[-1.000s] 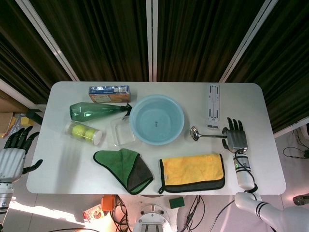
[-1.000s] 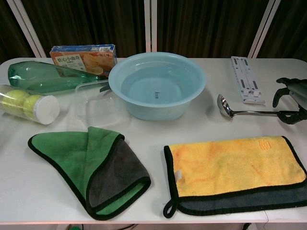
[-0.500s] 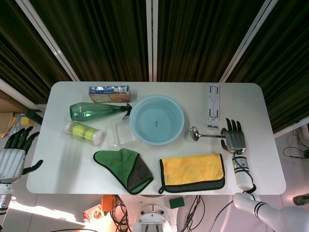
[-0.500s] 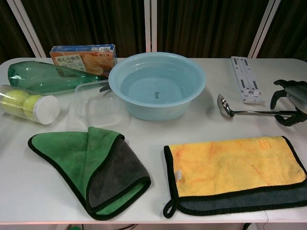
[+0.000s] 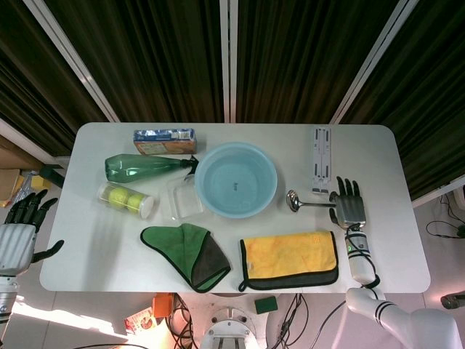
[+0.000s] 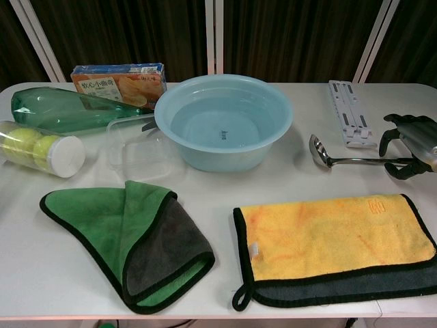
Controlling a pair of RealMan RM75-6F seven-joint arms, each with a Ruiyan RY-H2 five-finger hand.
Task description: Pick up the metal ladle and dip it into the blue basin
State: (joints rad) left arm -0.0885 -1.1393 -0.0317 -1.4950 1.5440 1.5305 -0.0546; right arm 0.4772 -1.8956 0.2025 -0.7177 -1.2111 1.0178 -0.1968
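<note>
The metal ladle [image 5: 309,203] lies flat on the white table to the right of the blue basin [image 5: 236,180], bowl end toward the basin. In the chest view the ladle [image 6: 348,160] points its handle to the right, and the basin [image 6: 224,119] holds water. My right hand [image 5: 349,206] hovers at the handle's far end with its fingers spread. From the chest view the right hand [image 6: 408,149] arches over the handle tip, fingers behind it and thumb in front, not closed on it. My left hand [image 5: 18,233] hangs open off the table's left edge.
A yellow cloth [image 5: 289,259] lies just in front of the ladle. A white folding stand [image 5: 321,158] sits behind it. Left of the basin are a clear container [image 5: 184,198], green bottle [image 5: 142,166], ball tube [image 5: 126,200], snack box [image 5: 164,140] and green cloth [image 5: 187,254].
My right hand has slid a little to the left along the table, closing in over the end of the ladle handle. The ladle and the left hand have not moved.
</note>
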